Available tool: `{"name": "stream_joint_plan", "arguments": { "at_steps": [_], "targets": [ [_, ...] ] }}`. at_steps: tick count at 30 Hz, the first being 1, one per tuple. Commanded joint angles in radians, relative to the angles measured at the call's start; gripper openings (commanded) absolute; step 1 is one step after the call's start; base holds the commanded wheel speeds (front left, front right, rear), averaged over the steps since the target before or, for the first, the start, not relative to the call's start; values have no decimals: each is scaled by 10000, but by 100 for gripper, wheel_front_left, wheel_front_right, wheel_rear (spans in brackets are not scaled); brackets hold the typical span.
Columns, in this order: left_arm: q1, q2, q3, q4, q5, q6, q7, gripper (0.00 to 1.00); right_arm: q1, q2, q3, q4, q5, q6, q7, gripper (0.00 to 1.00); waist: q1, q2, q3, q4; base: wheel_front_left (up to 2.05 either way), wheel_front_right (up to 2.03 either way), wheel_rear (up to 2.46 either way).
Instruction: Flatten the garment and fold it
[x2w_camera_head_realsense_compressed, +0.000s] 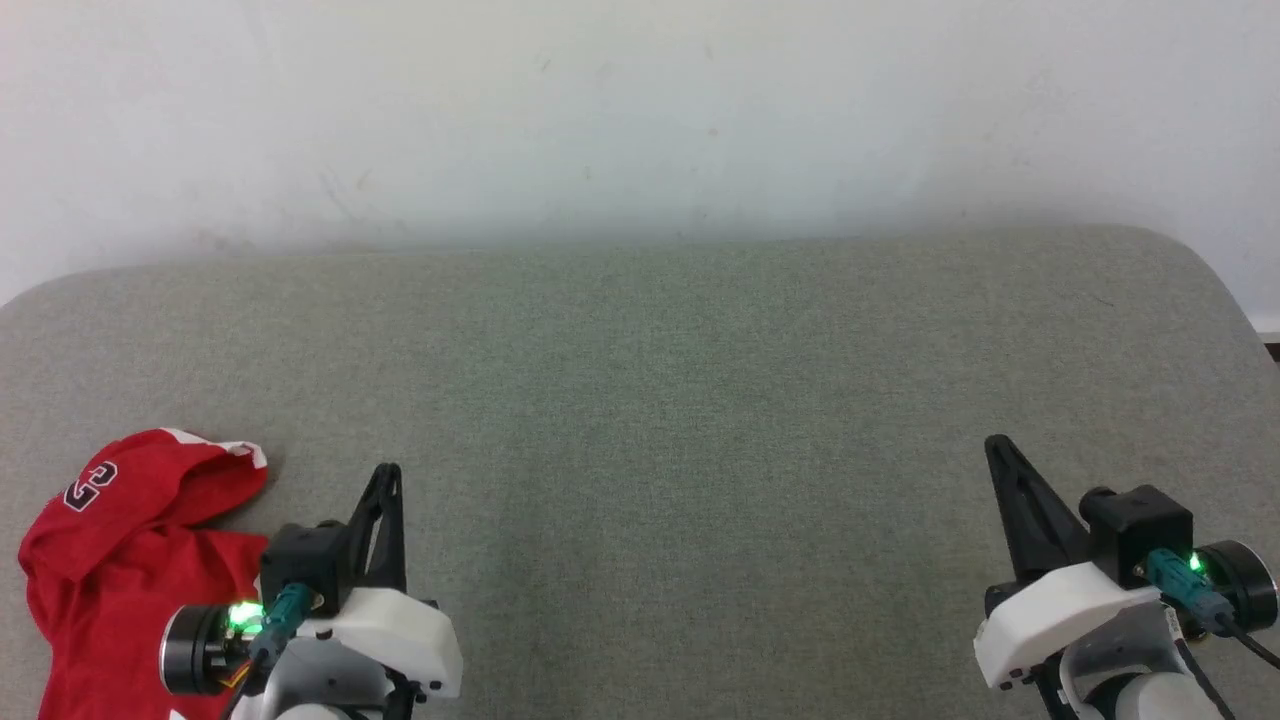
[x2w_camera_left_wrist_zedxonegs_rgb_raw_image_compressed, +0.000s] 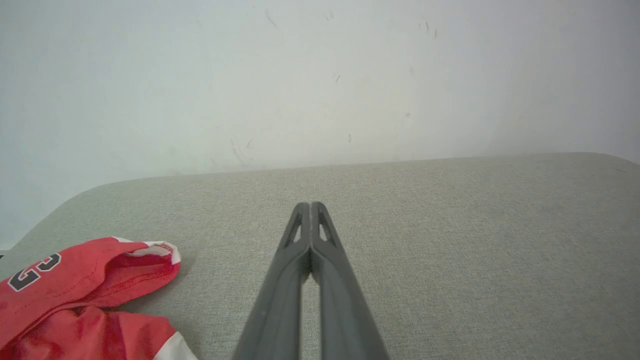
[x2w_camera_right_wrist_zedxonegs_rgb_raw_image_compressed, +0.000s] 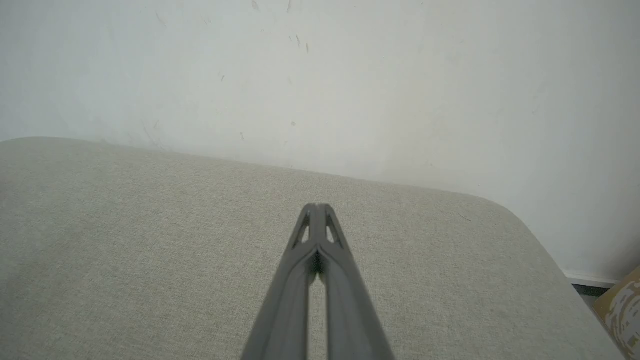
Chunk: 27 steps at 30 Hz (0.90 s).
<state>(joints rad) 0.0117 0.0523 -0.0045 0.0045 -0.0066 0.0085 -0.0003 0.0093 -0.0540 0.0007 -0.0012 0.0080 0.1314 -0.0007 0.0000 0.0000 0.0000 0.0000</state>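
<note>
The red garment lies crumpled at the front left of the grey padded surface, a white-and-black number showing on its upper fold and a white band at one edge. In the left wrist view the garment sits at the lower left. My left gripper hovers just right of it, shut and holding nothing, its fingertips pressed together over bare fabric surface. My right gripper is far across at the front right, also shut and holding nothing, with its tips meeting.
A white wall rises directly behind the padded surface. The surface has rounded back corners, and its right edge drops to a floor where a brown box stands.
</note>
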Motion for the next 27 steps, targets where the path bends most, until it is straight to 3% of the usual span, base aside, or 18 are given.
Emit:
{"name": "stream_joint_plan", "arguments": {
  "at_steps": [1, 27],
  "targets": [
    [-1, 0, -1, 0, -3, 0, -2, 100, 1, 0, -2, 0, 2, 0, -2, 100, 0, 0, 0, 0, 0, 0, 0],
    [-230, -4, -177, 110, -673, 33, -519, 100, 200, 4, -375, -112, 215, -1, -465, 100, 0, 0, 50, 385, 0, 0, 0]
  ]
}}
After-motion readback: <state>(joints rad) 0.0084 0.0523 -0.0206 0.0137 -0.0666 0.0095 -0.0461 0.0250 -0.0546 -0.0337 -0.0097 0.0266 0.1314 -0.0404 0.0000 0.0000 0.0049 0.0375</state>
